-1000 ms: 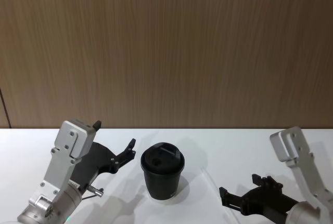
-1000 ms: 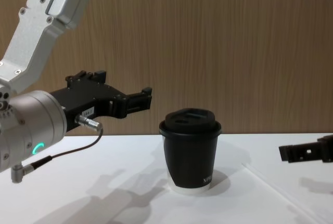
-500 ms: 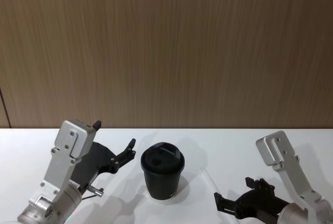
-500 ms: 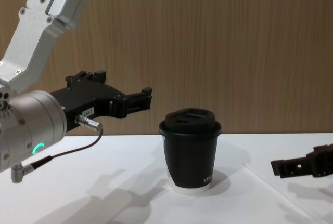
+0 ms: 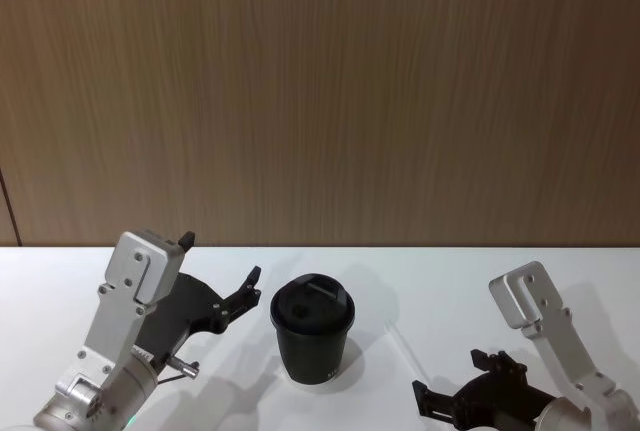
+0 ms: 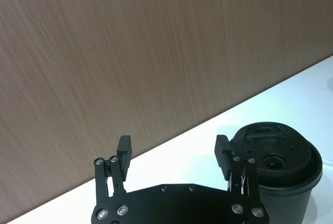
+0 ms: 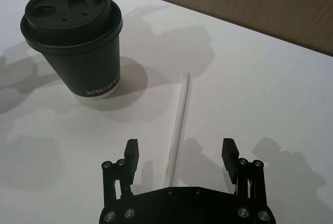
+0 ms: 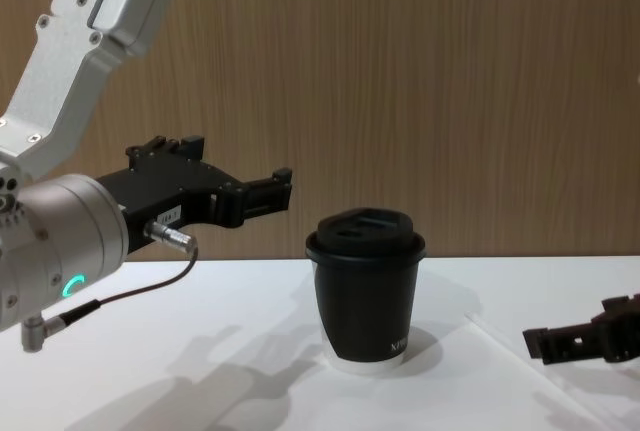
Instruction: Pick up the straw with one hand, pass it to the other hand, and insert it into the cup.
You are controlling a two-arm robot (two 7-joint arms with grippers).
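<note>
White straw (image 7: 178, 125) lies flat on the table (image 7: 270, 94) just right of the cup (image 5: 312, 341), untouched, as the right gripper (image 7: 180, 145), jaws wide, has dropped to straddle it for the pick; left gripper (image 6: 173, 146) waits wide beside the cup.

In the head view the left arm (image 5: 130, 301) stands at 7 o'clock, its silver link rising above a thick silver wrist (image 8: 60, 241). The left hand (image 5: 218, 261) reaches from that wrist toward 2 o'clock. In the chest view it is raised and roughly level. Its two short black fingers (image 6: 124, 148) are spread wide with nothing between them. A green ring (image 8: 70, 286) glows on the wrist, and a dark cable (image 8: 130, 291) loops from it. The right arm (image 5: 545, 321) sits at 5 o'clock, its link angled upward. The right hand (image 7: 179, 148) is held low, pointing toward about 9 o'clock, with its fingers also wide apart and empty.
</note>
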